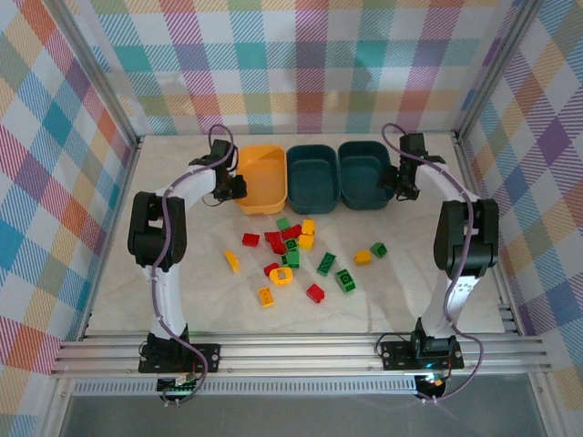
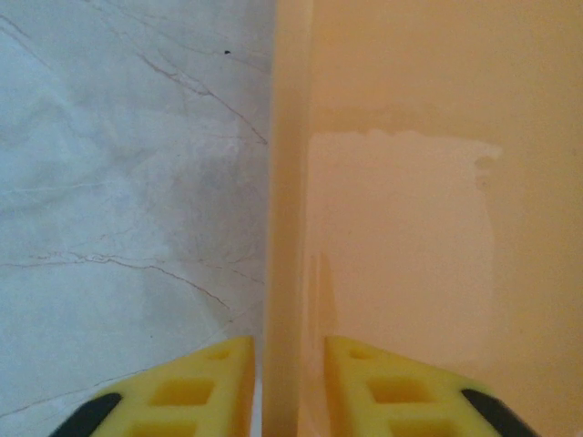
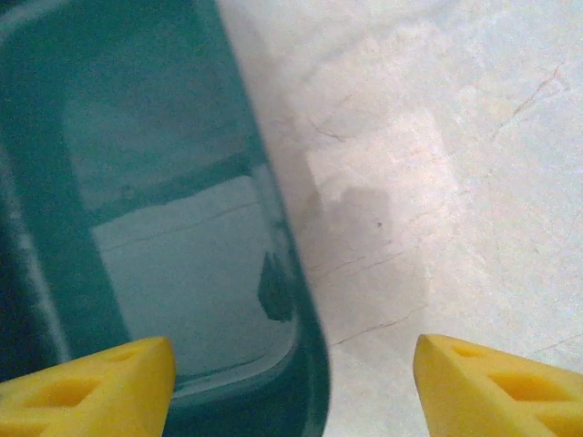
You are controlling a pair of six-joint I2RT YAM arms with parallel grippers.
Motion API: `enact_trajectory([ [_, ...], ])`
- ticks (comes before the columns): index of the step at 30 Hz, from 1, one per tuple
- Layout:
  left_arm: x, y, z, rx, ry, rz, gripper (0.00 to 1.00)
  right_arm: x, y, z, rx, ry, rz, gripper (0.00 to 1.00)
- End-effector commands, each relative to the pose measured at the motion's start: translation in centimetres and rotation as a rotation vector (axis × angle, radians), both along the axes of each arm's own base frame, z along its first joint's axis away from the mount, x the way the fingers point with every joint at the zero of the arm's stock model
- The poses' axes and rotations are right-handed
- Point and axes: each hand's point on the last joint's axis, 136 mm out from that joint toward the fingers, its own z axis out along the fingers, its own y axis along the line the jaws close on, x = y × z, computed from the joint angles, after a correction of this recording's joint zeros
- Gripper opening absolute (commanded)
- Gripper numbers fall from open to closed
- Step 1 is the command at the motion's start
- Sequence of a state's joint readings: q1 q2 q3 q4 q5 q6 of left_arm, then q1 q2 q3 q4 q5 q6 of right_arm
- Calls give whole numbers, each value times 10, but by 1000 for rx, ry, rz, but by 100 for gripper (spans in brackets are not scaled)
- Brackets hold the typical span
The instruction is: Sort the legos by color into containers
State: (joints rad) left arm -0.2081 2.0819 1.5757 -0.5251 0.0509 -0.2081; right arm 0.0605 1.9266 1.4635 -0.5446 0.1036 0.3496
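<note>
Left claw (image 2: 291, 401) is up at the yellow tub (image 1: 260, 175), upper middle of the frame. Its pads are on either side of the tub's left wall but don't pinch it. Right claw (image 3: 293, 391) mirrors it at the far right teal tub (image 1: 363, 173) but is spread wide. One pad hangs over the tub floor, the other over the bare desk (image 1: 182, 300), the wall between them and not gripped. So both arms are at tubs, not bricks. All three tubs, the middle teal tub (image 1: 312, 177) included, look bare inside. The legos (image 1: 291, 248), red, green and yellow, lie scattered mid-frame on the desk below the tubs, none sorted yet.
</note>
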Motion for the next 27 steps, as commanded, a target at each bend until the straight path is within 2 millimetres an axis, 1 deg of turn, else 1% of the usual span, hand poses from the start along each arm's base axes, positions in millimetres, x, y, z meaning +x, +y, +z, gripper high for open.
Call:
enact_trajectory([
  [1, -2, -5, 16, 1, -18, -31, 42, 7, 8, 1, 18, 5, 41, 66],
  [2, -3, -5, 22, -4, -30, -34, 49, 8, 9, -2, 23, 8, 44, 65],
  [4, -6, -5, 35, -8, -56, -35, 56, 9, 10, -7, 34, 19, 51, 59],
  [5, -7, -4, 43, -11, -72, -35, 59, 9, 10, -10, 33, 26, 52, 54],
  [6, -10, -3, 52, -11, -87, -32, 60, 9, 10, -11, 31, 30, 53, 49],
  [8, -15, -1, 69, -18, -119, -22, 62, 8, 8, -14, 20, 33, 52, 42],
  [10, -23, 1, 84, -33, -154, -6, 66, 6, 7, -15, 14, 35, 51, 38],
  [13, -35, 4, 96, -57, -183, 20, 67, 3, 6, -14, 12, 25, 46, 32],
  [16, -49, 2, 96, -100, -189, 40, 67, 2, 9, -12, 30, 13, 50, 27],
  [19, -62, 3, 92, -126, -195, 54, 67, -1, 6, -12, 20, 10, 40, 26],
  [24, -76, 3, 94, -158, -209, 63, 67, -8, 4, -8, 6, 10, 45, 24],
  [25, -78, 1, 95, -172, -209, 64, 67, -9, 4, -5, 4, 1, 44, 26],
  [26, -79, -1, 97, -191, -211, 63, 67, -11, 4, -2, 7, -4, 41, 30],
  [27, -82, -5, 100, -213, -217, 61, 67, -12, 5, 3, 10, -11, 39, 41],
])
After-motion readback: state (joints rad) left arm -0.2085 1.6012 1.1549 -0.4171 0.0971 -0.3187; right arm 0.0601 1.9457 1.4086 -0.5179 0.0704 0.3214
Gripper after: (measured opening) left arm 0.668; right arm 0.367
